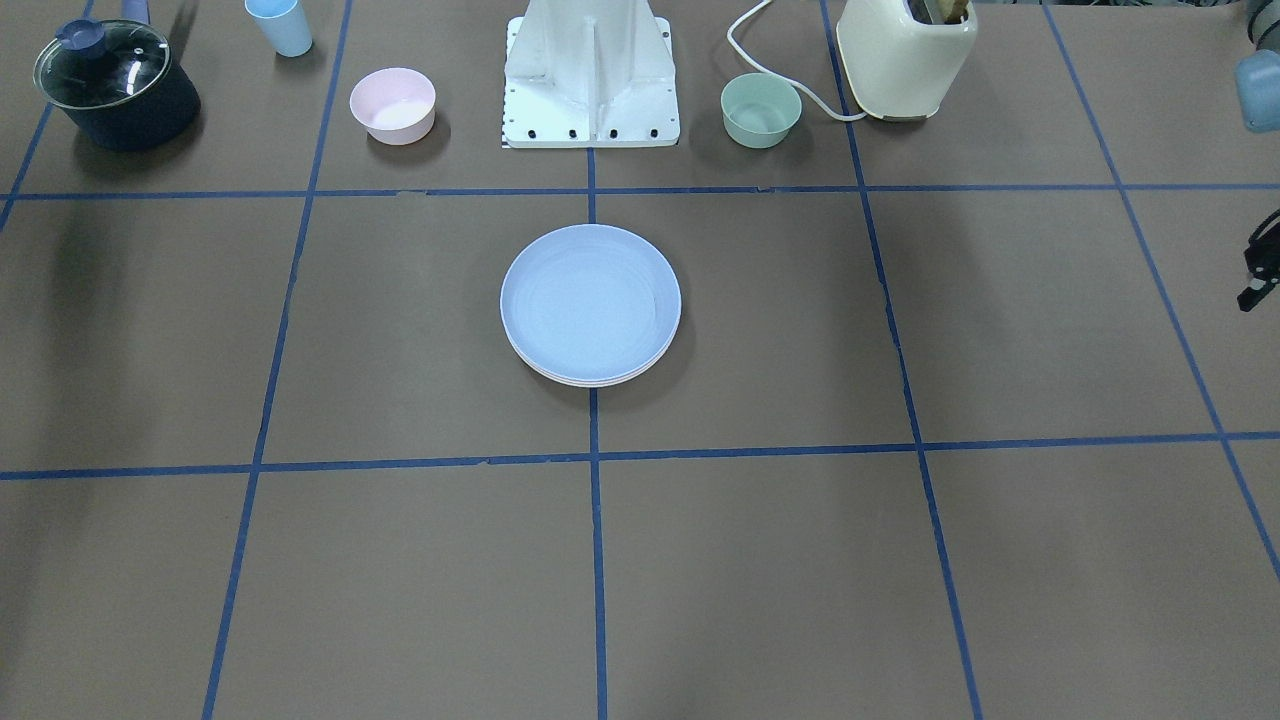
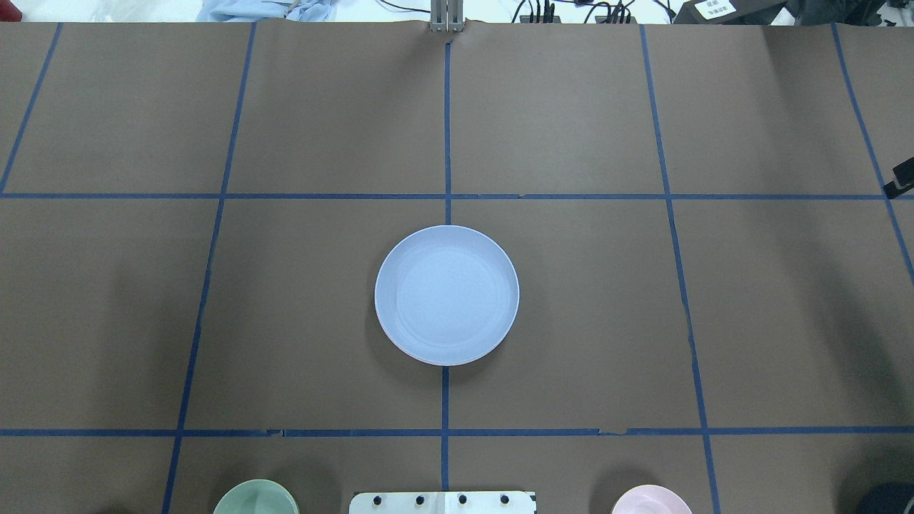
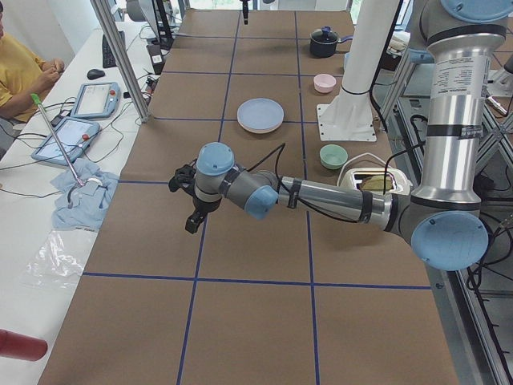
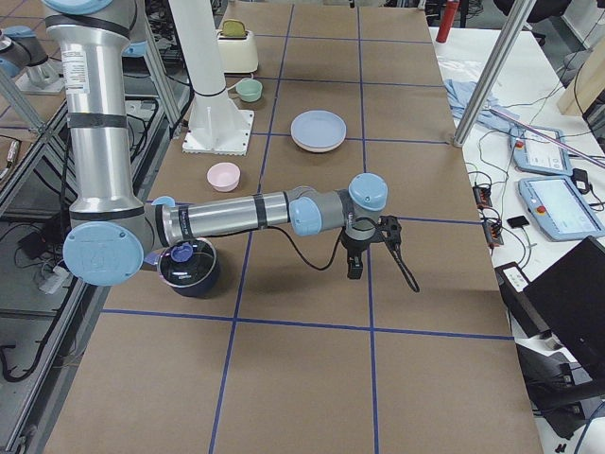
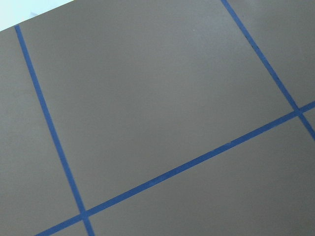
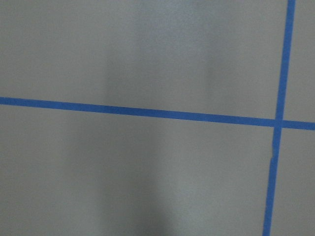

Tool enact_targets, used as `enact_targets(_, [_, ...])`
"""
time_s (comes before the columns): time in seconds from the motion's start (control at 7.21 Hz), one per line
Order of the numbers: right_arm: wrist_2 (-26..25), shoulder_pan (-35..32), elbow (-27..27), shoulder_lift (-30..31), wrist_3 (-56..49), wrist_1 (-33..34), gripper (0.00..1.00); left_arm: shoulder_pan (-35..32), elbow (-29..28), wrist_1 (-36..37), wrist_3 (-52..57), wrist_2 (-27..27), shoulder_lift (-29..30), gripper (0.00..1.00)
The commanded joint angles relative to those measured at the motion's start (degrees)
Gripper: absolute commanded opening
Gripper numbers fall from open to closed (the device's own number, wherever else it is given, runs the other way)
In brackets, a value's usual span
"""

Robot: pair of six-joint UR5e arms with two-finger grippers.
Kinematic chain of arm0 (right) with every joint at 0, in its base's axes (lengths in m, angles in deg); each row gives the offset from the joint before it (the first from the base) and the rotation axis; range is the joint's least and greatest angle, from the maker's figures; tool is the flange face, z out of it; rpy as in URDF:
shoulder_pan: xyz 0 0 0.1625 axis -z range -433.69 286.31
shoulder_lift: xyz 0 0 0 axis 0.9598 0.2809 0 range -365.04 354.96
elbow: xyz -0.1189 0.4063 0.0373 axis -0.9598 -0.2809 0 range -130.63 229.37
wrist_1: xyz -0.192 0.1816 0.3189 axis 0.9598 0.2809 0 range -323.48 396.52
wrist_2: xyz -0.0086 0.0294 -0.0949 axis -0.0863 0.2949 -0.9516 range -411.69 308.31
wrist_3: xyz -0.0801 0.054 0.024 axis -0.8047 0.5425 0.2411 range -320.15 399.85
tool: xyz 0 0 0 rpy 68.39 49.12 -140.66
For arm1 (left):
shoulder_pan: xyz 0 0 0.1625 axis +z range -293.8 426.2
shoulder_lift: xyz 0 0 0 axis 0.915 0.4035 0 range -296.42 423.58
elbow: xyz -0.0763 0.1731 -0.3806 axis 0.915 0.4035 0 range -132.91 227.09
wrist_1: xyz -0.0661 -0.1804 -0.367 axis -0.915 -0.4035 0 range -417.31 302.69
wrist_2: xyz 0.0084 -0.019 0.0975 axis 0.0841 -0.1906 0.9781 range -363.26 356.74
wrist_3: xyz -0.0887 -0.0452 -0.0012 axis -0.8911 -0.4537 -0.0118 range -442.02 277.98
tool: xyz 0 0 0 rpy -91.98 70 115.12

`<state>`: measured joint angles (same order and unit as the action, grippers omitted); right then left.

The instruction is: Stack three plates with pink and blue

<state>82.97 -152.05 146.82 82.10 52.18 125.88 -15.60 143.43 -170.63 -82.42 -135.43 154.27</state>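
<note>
No legible text, white label [image 2: 716, 8] at far edge too small to read, print on left arm [image 3: 454, 88] blurred

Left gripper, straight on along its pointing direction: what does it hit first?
The left gripper points down; its wrist view shows only bare table and tape, so probably the table. Plates lie off that line.

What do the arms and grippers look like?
Same build: left arm and right arm have silver tubular links, light-blue joint caps and a black cable looping near the wrist. Printed text marks the left arm's upright link. The left gripper and right gripper are black.
</note>
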Motion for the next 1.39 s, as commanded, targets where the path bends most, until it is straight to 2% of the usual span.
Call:
enact_targets(0.0, [0.5, -3.1, 0.8, -1.2, -5.4, 7.4, 1.00, -1.7, -2.4, 0.2, 3.7, 0.0, 0.0, 0.99])
enact_targets(0.28, [0.1, -3.5, 0.7, -3.3, -6.1, 11.3, 1.00, -1.6, -2.5, 0.2, 3.1, 0.0, -0.3, 0.99])
enact_targets(0.97, [-0.5, -4.3, 1.0, -1.7, -6.2, 10.7, 1.00, -1.9, -2.3, 0.0, 2.9, -1.4, -2.9, 1.00])
enact_targets(1.11, [-0.5, -4.3, 1.1, -1.2, -6.2, 10.6, 1.00, -2.2, -1.9, 0.0, -0.4, -1.6, -2.5, 1.00])
enact_targets(1.25, [-0.5, -4.3, 1.3, -0.6, -6.2, 10.5, 1.00, -6.1, -2.0, 0.4, -1.8, -1.6, -1.9, 1.00])
